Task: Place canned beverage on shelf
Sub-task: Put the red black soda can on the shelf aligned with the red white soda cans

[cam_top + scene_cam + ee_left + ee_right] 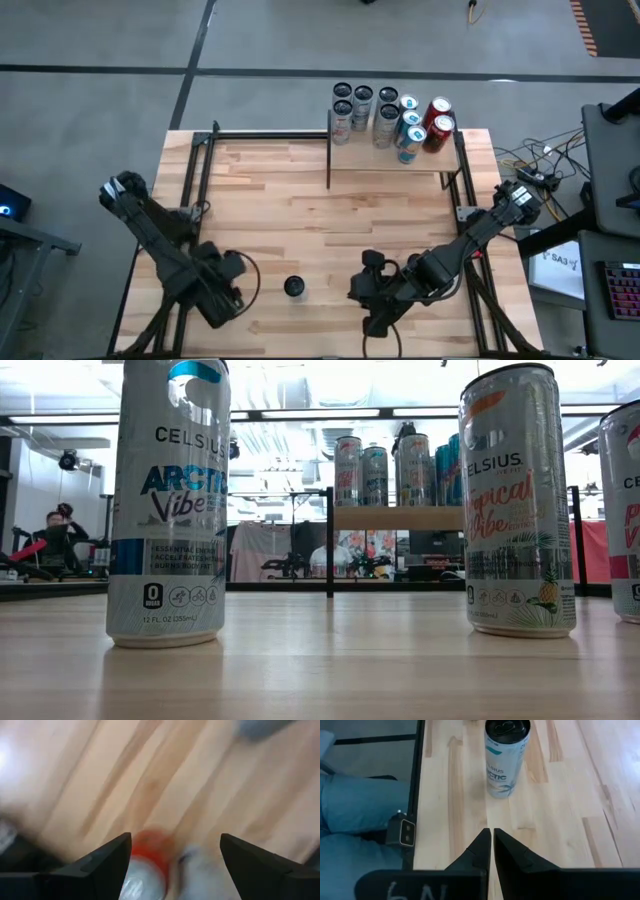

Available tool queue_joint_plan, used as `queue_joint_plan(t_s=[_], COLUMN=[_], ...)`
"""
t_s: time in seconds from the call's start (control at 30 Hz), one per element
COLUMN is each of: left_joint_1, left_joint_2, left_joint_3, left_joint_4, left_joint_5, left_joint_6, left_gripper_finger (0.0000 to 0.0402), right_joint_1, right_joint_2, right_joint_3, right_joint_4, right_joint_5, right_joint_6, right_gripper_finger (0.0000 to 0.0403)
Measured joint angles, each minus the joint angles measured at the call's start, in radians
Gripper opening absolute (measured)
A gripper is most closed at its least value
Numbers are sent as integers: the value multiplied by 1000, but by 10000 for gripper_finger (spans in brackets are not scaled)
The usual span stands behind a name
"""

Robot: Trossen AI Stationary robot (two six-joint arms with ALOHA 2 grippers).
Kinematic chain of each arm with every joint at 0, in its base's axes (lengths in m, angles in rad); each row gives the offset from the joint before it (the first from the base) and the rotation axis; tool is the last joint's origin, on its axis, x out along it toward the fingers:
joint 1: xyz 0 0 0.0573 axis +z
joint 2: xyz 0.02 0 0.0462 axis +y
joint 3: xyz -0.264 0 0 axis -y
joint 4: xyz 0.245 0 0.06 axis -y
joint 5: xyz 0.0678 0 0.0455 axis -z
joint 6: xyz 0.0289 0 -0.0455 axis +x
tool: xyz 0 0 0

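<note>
Ten cans, as near as you can count from above, stand clustered on the shelf [395, 157] at the far right of the surface [300, 220]; eight are silver or blue and two red ones [438, 122] sit at the right end of the group, so the count may be off by one where they overlap. The shelf is a small light-wood board with thin black posts at its sides.

You have one canned beverage [294, 287] standing upright on the surface near its front edge, between the two arms and touching neither. In the right wrist view it [506, 757] reads as a silver can with blue lettering, dark top, tab unopened. The low view shows that can [168, 500] close to the lens, a second silver can with orange lettering [517, 500] to its right, and the edge of a third at the frame's right margin.

Your left hand [222, 296] is at the near left, just left of the standing can, its fingers [107, 865] spread wide and released. Below them lies a blurred orange-and-silver shape, possibly a can; you cannot confirm it.

Your right hand [368, 288] is at the near centre-right, fingers [479, 851] clenched together on nothing, pointing toward the can.
</note>
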Motion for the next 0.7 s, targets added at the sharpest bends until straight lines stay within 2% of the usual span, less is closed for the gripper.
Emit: queue_joint_plan(t_s=[0.13, 0.7], left_joint_1=[-15, -41], left_joint_2=[70, 28], left_joint_3=[50, 29], left_joint_4=[-164, -214], left_joint_5=[58, 75], left_joint_6=[-95, -316], left_gripper_finger=[288, 288], right_joint_1=[0, 4], right_joint_2=[6, 10], right_joint_3=[0, 0], right_joint_4=[0, -7], right_joint_5=[0, -1], right_joint_6=[-21, -63], right_gripper_finger=[13, 13])
